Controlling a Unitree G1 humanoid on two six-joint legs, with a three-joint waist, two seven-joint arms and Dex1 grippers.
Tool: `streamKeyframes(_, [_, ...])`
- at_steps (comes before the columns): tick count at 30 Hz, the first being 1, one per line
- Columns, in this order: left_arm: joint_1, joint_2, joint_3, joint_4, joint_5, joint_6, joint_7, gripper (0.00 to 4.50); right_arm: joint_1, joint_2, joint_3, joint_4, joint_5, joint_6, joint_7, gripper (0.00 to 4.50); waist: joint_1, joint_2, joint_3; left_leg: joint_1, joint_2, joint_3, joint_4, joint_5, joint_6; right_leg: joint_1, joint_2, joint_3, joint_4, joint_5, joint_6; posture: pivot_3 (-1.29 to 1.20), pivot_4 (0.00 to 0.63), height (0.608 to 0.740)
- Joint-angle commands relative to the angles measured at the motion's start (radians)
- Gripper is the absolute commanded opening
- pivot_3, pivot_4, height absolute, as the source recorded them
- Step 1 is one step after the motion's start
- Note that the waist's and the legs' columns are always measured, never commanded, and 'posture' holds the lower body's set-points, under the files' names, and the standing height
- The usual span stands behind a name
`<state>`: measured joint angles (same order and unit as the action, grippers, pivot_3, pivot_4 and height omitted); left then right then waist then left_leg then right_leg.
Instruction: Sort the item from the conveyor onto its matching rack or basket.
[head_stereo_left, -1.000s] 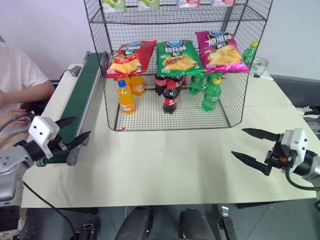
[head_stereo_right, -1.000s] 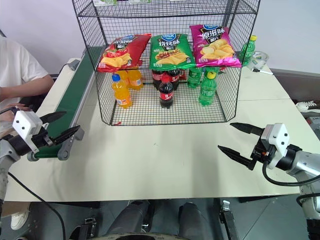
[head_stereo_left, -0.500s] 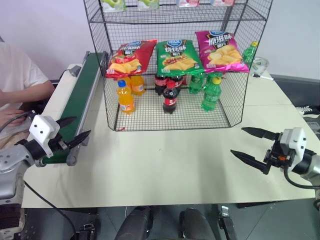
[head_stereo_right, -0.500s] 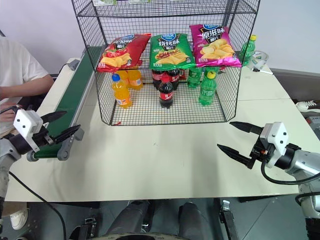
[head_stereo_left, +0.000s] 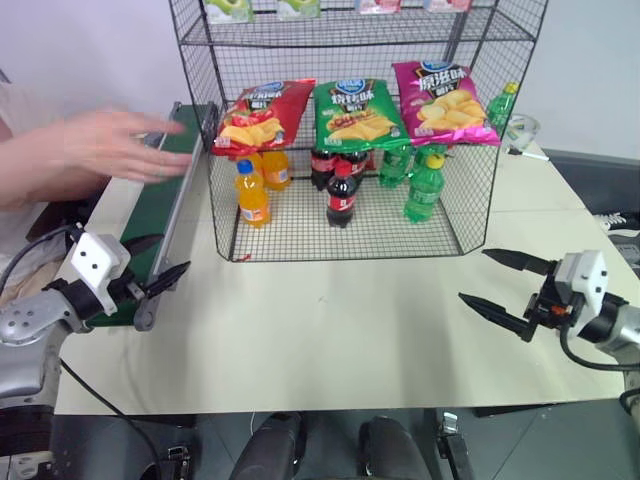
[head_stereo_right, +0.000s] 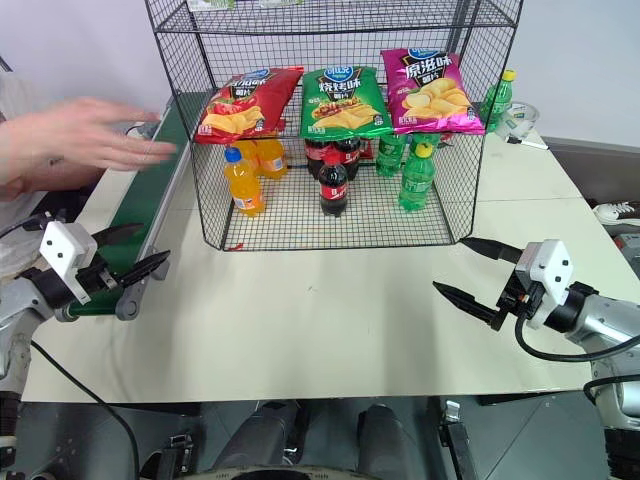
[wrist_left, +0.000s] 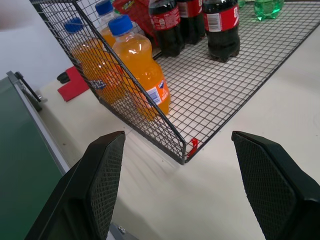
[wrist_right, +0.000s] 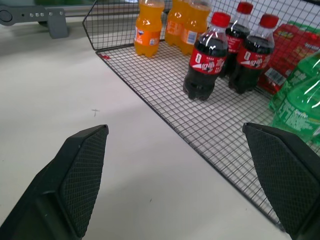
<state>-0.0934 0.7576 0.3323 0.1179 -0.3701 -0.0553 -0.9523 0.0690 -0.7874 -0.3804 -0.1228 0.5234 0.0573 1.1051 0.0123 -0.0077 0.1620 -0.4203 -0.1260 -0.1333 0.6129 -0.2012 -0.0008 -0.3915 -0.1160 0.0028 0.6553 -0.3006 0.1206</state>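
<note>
A red chip bag (head_stereo_left: 262, 115) with a round blue logo lies on the middle tier of the black wire rack (head_stereo_left: 470, 215), at its left end. The dark green conveyor (head_stereo_left: 160, 190) runs along the table's left side, and its visible belt carries nothing. My left gripper (head_stereo_left: 160, 258) hovers open beside the conveyor's near roller end, pointing toward the rack's front corner (wrist_left: 182, 150). My right gripper (head_stereo_left: 474, 275) hangs open over the table at the right, in front of the rack, with nothing between its fingers (wrist_right: 80, 170).
A person's hand (head_stereo_left: 120, 145) reaches over the conveyor's far part. Green (head_stereo_left: 358, 112) and pink (head_stereo_left: 443, 100) chip bags share the tier with the red one. Orange (head_stereo_left: 251, 193), cola (head_stereo_left: 342, 195) and green (head_stereo_left: 424, 187) bottles stand on the bottom tier.
The person's hand has come out from the left and now stretches over the conveyor. Both grippers have stayed in place and open.
</note>
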Motion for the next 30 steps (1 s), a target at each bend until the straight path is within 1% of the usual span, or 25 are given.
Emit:
streamKeyframes(1, [-0.019, 0.006, 0.006, 0.001, 0.006, -0.018, 0.005, 3.54, -0.013, 0.003, -0.013, -0.025, 0.006, -0.011, -0.010, 4.50, 0.000, 0.000, 0.000, 0.000, 0.000, 0.000, 0.000, 0.000, 0.000, 0.000, 0.000, 0.000, 0.000, 0.000, 0.000, 0.00, 0.150, 0.740])
streamKeyframes(21, [-0.036, -0.024, -0.015, 0.021, 0.020, -0.052, 0.018, 3.54, -0.090, 0.005, 0.030, 0.023, -0.029, -0.036, -0.024, 4.50, 0.000, 0.000, 0.000, -0.001, 0.000, 0.000, 0.000, 0.000, 0.000, 0.000, 0.000, 0.000, 0.000, 0.000, 0.000, 0.00, 0.150, 0.740])
streamKeyframes(28, [-0.049, -0.026, -0.024, 0.046, 0.025, -0.067, 0.015, 3.54, -0.107, 0.030, 0.057, 0.016, -0.051, -0.043, -0.049, 4.50, 0.000, 0.001, 0.001, -0.001, 0.000, 0.000, 0.000, 0.000, 0.000, 0.000, 0.000, 0.000, 0.000, 0.000, 0.000, 0.00, 0.150, 0.740])
streamKeyframes(30, [-0.049, -0.020, -0.031, 0.045, 0.008, -0.026, 0.001, 3.54, -0.109, 0.030, 0.057, 0.012, -0.050, -0.041, -0.053, 4.50, 0.000, 0.001, 0.001, -0.001, 0.000, 0.000, 0.000, 0.000, 0.000, 0.000, 0.000, 0.000, 0.000, 0.000, 0.000, 0.00, 0.150, 0.740])
